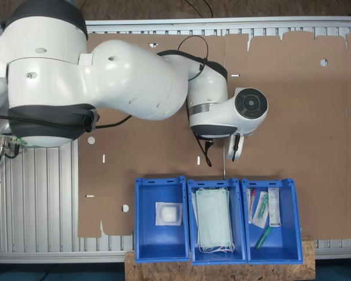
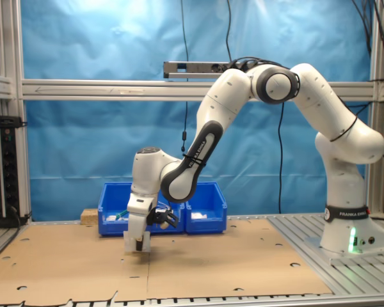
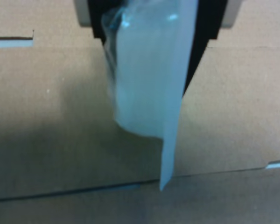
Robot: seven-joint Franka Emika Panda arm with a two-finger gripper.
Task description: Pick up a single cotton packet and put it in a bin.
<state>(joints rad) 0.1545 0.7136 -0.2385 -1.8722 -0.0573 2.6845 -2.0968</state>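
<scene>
In the wrist view my gripper (image 3: pixel 151 25) is shut on the cotton packet (image 3: pixel 144 84), a pale, translucent, flat packet that hangs edge-down from the dark fingers (image 3: pixel 206 28) above the cardboard sheet (image 3: pixel 46 102). The second exterior view shows the gripper (image 2: pixel 139 242) low over the cardboard, in front of the blue bins, with the white packet (image 2: pixel 130 240) beside its fingers. The bin (image 1: pixel 161 218) holding a white square packet (image 1: pixel 168 213) is the one at the first exterior view's left. It is the bin (image 2: pixel 206 206) at the second exterior view's right.
The middle blue bin (image 1: pixel 216 219) holds pale green face masks. The bin (image 1: pixel 272 219) at the first exterior view's right holds syringes and slim packets. All three stand on a chipboard strip (image 1: pixel 307 266) at the cardboard's edge. The arm's base (image 2: pixel 345 230) stands on the aluminium table.
</scene>
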